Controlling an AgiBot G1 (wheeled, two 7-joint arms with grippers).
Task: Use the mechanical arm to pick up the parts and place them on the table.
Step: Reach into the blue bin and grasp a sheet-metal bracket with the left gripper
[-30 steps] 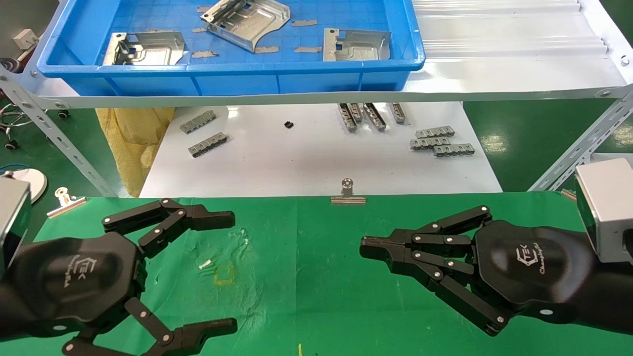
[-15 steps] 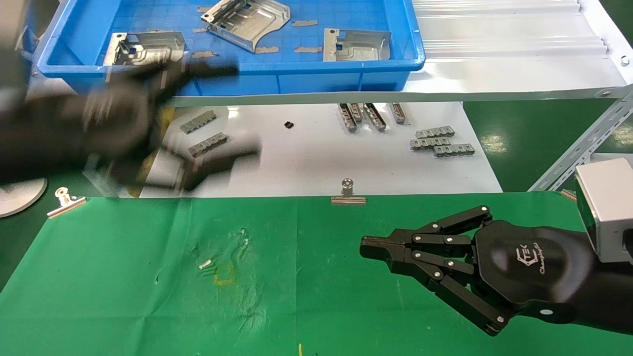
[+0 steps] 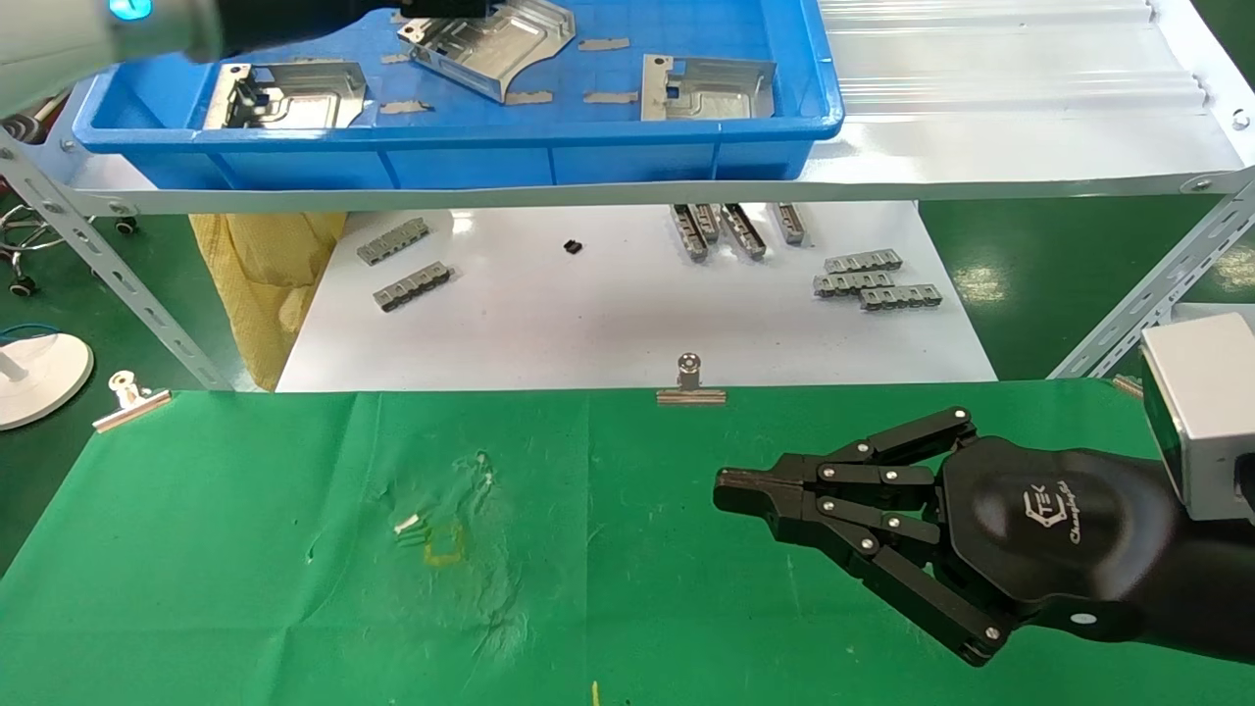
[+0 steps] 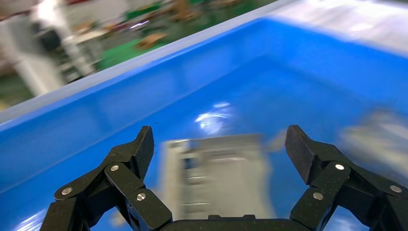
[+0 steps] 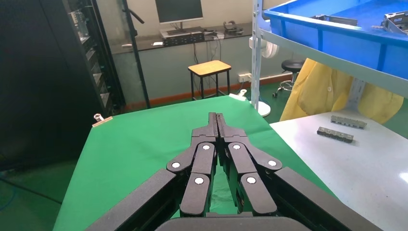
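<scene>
**Left gripper spread wide over the bin, right one pinched closed above the cloth**

Left gripper [image 4: 219, 149] is up inside the blue bin [image 3: 490, 157] on the shelf, fingers [image 4: 137, 149] splayed wide with nothing between them. Left wrist view: one blurred silvery part [image 4: 216, 178] lies on the bin floor right under the gap between the fingertips, not touched. From the head view only the white arm with its blue-lit ring [image 3: 129, 8] and a bit of black gripper show at the top edge, above the back of the bin.

Three parts in the bin: left part [image 3: 284, 95] near the left wall, middle part [image 3: 487, 44] tilted toward the back, right part [image 3: 706, 90] near the front right corner. Flat grey strips [image 3: 606, 97] are scattered on the bin floor between them.

Right gripper [image 3: 730, 485] sits high over the green table [image 3: 245, 588], right side, fingers pressed together tip to tip, holding nothing. Right wrist view confirms the two fingertips [image 5: 211, 120] meet.

Green cloth is wrinkled, with a yellowish stain [image 3: 446, 549] left of centre. Binder clips on the far edge: one in the middle [image 3: 690, 382], one at the left corner [image 3: 129, 397]. No part on the cloth yet.

Beyond the table, a white board [image 3: 627, 333] lower down holds small grey slotted bars [image 3: 876, 279] in a few clusters and a small black piece [image 3: 573, 247]. Yellow fabric [image 3: 267, 275] hangs under the shelf on the left.
</scene>
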